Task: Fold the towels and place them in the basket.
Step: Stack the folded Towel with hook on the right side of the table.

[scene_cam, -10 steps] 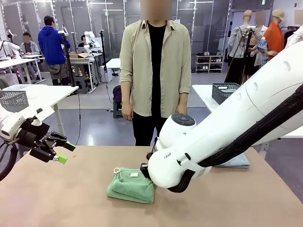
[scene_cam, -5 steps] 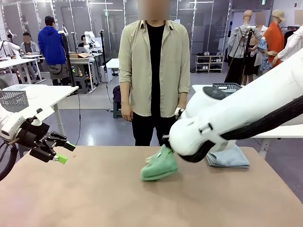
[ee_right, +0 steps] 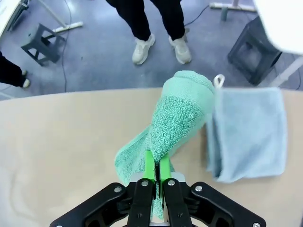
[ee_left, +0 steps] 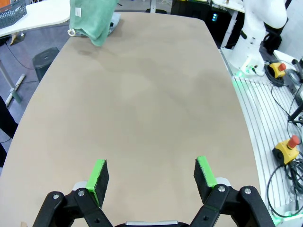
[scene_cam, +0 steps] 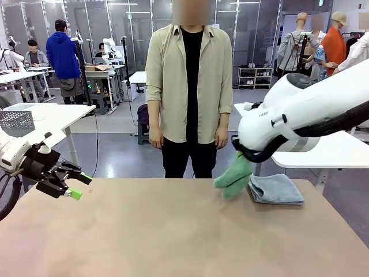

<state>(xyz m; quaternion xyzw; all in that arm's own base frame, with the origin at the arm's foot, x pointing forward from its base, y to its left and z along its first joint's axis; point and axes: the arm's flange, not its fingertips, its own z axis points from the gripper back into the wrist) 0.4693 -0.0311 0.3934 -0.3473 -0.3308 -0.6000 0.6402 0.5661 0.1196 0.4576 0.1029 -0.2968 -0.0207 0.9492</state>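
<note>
A folded mint green towel (scene_cam: 234,175) hangs in the air over the table's far right part, pinched by my right gripper (ee_right: 156,166), which is shut on it. Its white loop (ee_right: 218,80) shows at the far corner. The same green towel (ee_left: 92,19) appears at the top of the left wrist view. Just right of it a folded pale grey-blue towel (scene_cam: 275,188) lies flat on the table, also seen as the blue towel (ee_right: 248,130). My left gripper (scene_cam: 75,186) hovers open at the table's left edge, its green pads (ee_left: 98,175) wide apart over bare tabletop. The basket is in view.
A person (scene_cam: 189,86) stands at the far side of the brown table (scene_cam: 173,231), arms down. White side tables (scene_cam: 46,115) stand left and right, each bearing a grey mesh bin (scene_cam: 16,121). Emergency stop buttons (ee_left: 288,144) and cables lie off the table's side.
My right arm has lifted the green towel off the middle of the table and carried it up and to the right, next to the blue towel. The left arm has stayed still.
</note>
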